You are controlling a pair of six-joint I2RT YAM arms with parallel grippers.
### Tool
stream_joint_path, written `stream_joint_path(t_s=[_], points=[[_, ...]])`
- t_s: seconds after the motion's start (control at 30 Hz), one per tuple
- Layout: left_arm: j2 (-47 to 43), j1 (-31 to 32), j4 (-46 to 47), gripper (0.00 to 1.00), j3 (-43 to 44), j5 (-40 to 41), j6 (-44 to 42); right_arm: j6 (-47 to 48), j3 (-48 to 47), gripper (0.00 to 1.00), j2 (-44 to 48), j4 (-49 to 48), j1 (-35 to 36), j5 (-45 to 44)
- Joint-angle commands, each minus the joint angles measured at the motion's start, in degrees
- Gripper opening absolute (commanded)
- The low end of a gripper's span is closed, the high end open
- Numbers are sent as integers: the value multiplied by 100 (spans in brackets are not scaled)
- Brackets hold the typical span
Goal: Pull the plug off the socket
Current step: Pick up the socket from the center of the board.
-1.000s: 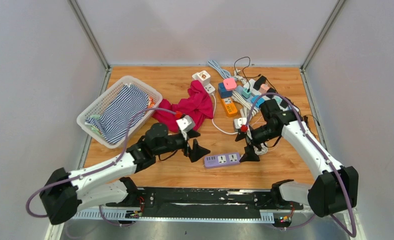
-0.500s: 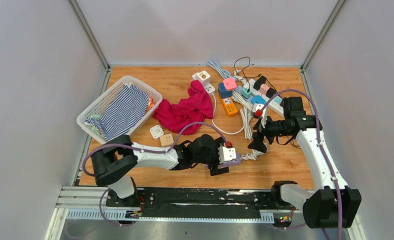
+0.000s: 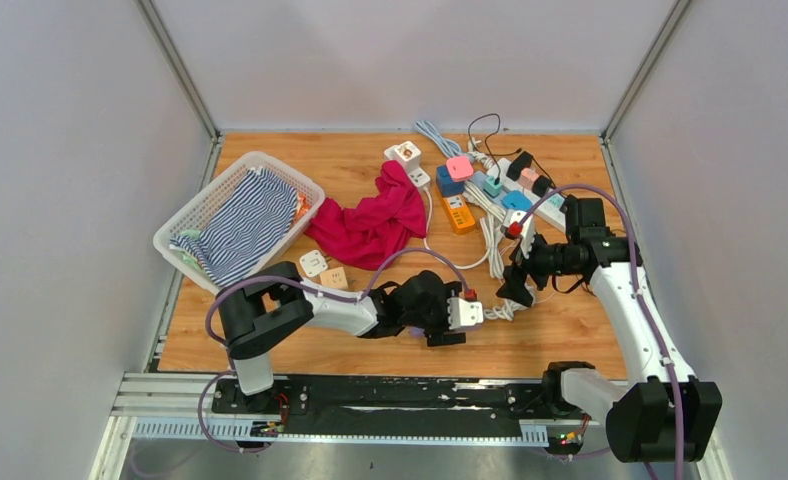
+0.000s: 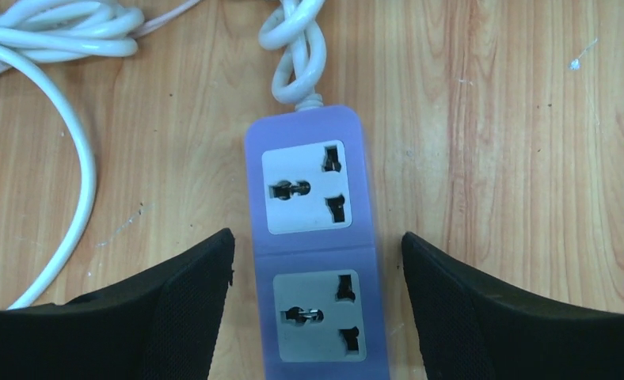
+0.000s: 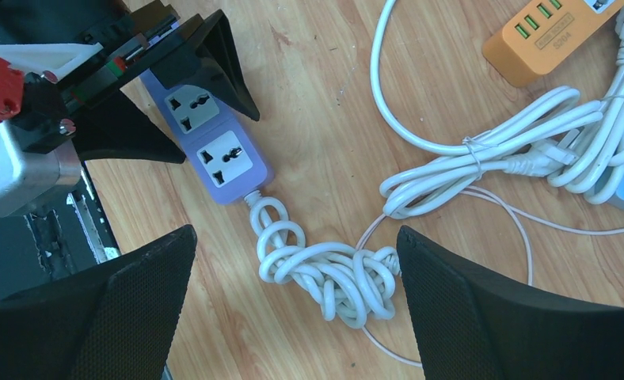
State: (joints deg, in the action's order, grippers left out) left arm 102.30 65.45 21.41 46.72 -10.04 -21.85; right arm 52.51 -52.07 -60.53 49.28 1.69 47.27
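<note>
1. Sitting at the left of the bench (image 3: pixel 320 160), a white basket (image 3: pixel 198 200) is holding a striped cloth (image 3: pixel 245 220), and a red cloth (image 3: pixel 375 215) is lying just beside it.
2. The left pincer (image 4: pixel 317 237) is gaping wide and straddling the purple power strip (image 4: pixel 309 119). Its fingers (image 4: pixel 186 309) are sitting on either side of the casing with bare wood showing in both gaps, so it is gripping nothing.
3. The strip is lying flat near the bench's front edge, with its two sockets (image 4: pixel 305 186) facing up.
4. A knotted white cord (image 5: pixel 325 277) is trailing from the strip's far end toward the right.
5. The right pincer (image 5: pixel 295 233) is hanging wide open above that knot, clear of the cord and holding nothing.
6. An orange strip (image 5: pixel 558 32) is lying farther back beside bundled white cables (image 5: pixel 483 170).
7. At the back right, a cluster of power strips (image 3: pixel 515 190) is carrying pink, teal and black plugs (image 3: pixel 459 167), well apart from the left pincer.
</note>
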Motion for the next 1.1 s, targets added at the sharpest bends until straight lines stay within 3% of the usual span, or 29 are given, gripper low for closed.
stream_joint_path(t_s=[0.0, 0.3, 0.47, 0.5, 1.07], points=[[197, 8, 144, 74, 147, -137, 112, -4, 93, 97, 74, -21, -81, -85], [185, -24, 144, 47, 194, -471, 478, 40, 136, 97, 83, -41, -76, -86], [-64, -24, 135, 6, 46, -626, 742, 23, 137, 97, 94, -49, -81, -85], [-178, -24, 135, 2, -2, -609, 843, 18, 136, 97, 94, -49, -78, -98], [-3470, -14, 144, 0, -1211, -229, 1703, -174, 98, 97, 207, -203, -286, -262]])
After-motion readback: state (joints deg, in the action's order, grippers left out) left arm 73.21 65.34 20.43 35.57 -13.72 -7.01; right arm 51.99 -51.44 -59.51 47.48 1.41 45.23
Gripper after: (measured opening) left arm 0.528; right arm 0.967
